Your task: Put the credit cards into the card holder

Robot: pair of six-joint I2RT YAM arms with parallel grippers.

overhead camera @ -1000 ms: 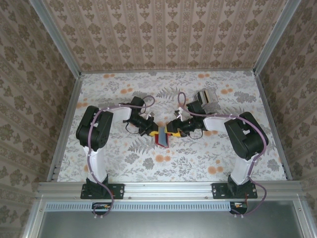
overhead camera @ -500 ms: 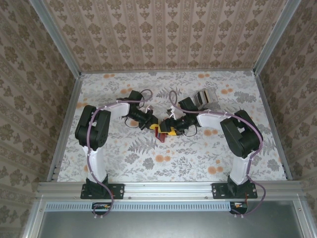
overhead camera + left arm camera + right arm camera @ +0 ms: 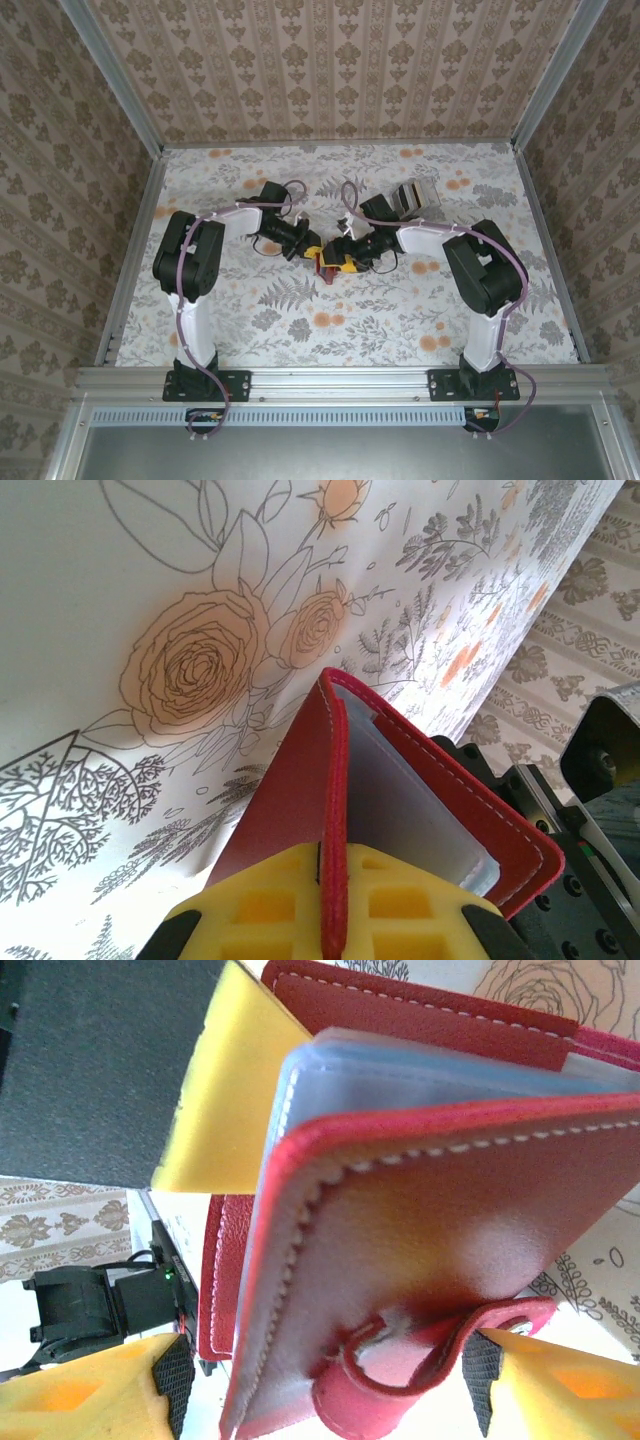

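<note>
The red card holder (image 3: 324,268) hangs just above the floral table between both grippers. My left gripper (image 3: 333,890) is shut on the edge of one red cover (image 3: 290,790). Clear plastic sleeves lie between the two covers. In the right wrist view the other cover (image 3: 450,1230) is very near, with the sleeve edges (image 3: 400,1075) above it. My right gripper (image 3: 325,1390) is open, and the holder's looped tab (image 3: 420,1370) lies between its fingers, touching the right pad (image 3: 482,1380). From above, the left gripper (image 3: 310,254) and the right gripper (image 3: 340,262) meet at the holder.
A clear plastic box (image 3: 418,195) with dark and tan stripes stands at the back right, just behind the right arm. Patterned walls close in the table (image 3: 300,330) on three sides. The left gripper's yellow finger (image 3: 230,1090) crosses the top of the right wrist view.
The left gripper and the card holder have moved a little toward the back of the table. The right gripper's jaws have spread wider. The left gripper has stayed shut on the cover.
</note>
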